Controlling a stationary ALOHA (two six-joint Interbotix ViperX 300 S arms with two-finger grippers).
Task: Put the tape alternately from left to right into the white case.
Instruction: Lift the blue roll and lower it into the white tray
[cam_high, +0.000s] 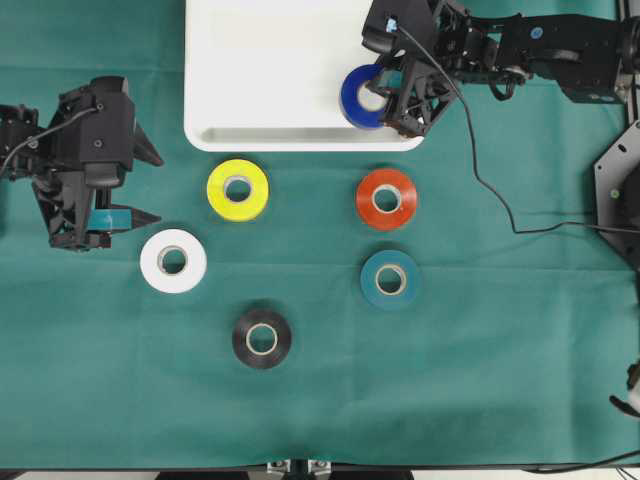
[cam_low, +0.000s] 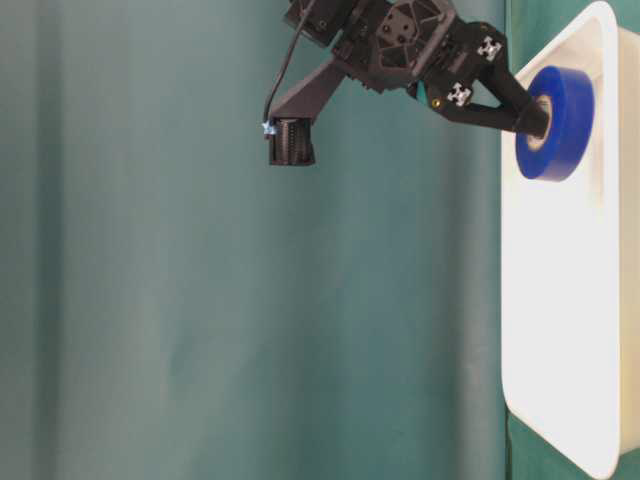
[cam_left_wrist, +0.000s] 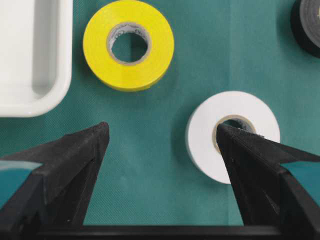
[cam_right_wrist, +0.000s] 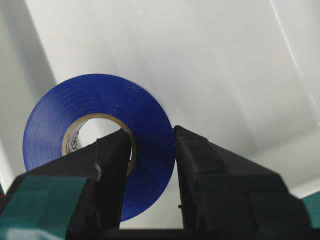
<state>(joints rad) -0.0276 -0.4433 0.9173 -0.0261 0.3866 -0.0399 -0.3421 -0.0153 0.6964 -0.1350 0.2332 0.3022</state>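
Green cloth (cam_high: 500, 380) covers the table; white case (cam_high: 260, 100) sits at the far edge. Right gripper (cam_high: 392, 98) pinches the blue roll (cam_high: 360, 97) over the case's right near corner. Left gripper (cam_high: 135, 185) gapes wide and empty at left, near the white roll (cam_high: 173, 261); yellow (cam_high: 237, 189), red-orange (cam_high: 386, 198), teal (cam_high: 390, 279) and black (cam_high: 262, 338) rolls lie flat on the cloth.

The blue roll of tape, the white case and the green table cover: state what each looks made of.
Blue roll of tape: glossy plastic film, probably vinyl, faint wound rings, tan core, likely cardboard.
Shallow white rectangular case: smooth moulded plastic, judging by soft sheen and rounded rim.
Green table cover: matte cloth; long folds show at table level.
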